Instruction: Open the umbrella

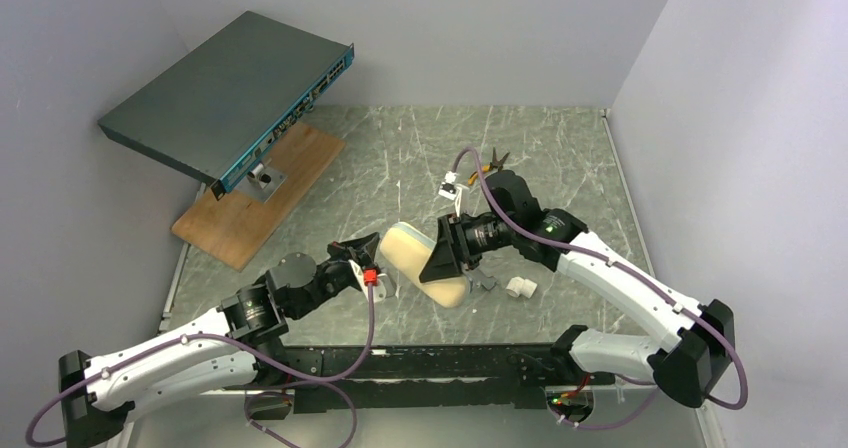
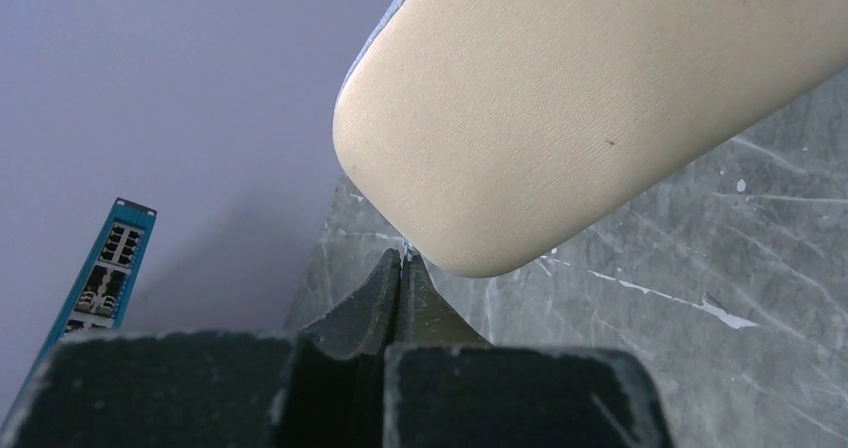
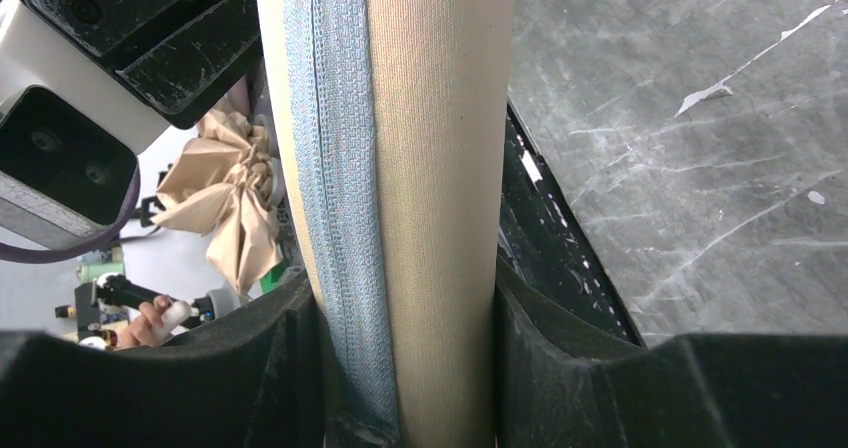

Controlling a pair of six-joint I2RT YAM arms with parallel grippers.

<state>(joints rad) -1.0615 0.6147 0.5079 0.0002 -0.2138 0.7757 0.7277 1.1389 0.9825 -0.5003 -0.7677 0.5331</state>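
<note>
The umbrella itself is not in view. A beige oblong clamshell case (image 1: 420, 258) with a pale blue zip band (image 3: 325, 168) is held well above the table. My right gripper (image 1: 448, 253) is shut on the case (image 3: 440, 168), one finger on each flat side, zip edge facing the camera. My left gripper (image 1: 384, 260) is shut, its tips (image 2: 405, 258) at the rounded end of the case (image 2: 580, 118). A tiny pale blue bit of the zip shows pinched between the tips.
A dark network switch (image 1: 230, 93) leans on a stand on a wooden board (image 1: 255, 198) at the back left; it also shows in the left wrist view (image 2: 105, 278). Pliers (image 1: 492, 160) lie behind the right arm. A white pipe fitting (image 1: 520, 288) lies beside it.
</note>
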